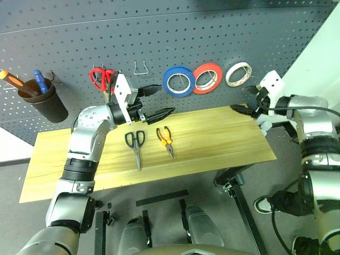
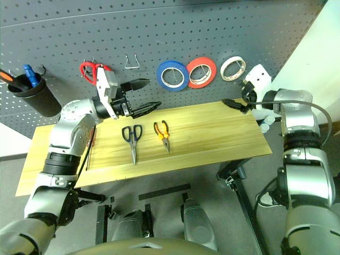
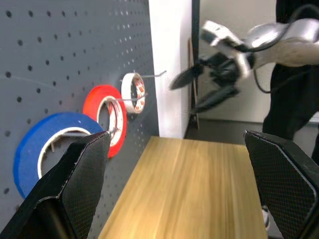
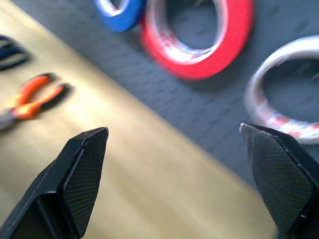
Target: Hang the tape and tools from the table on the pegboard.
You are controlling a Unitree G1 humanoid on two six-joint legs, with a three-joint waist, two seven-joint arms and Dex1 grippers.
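head eyes: high, facing down-forward | wrists: close, level | shared: pegboard (image 1: pixel 170 37) at 12 o'clock, table (image 1: pixel 212 143)

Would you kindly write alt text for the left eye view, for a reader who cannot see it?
A whitish tape hangs on the grey pegboard beside a red tape roll and a blue tape roll. Dark scissors and orange pliers lie on the yellow table. The left gripper and right gripper hover, jaws open.
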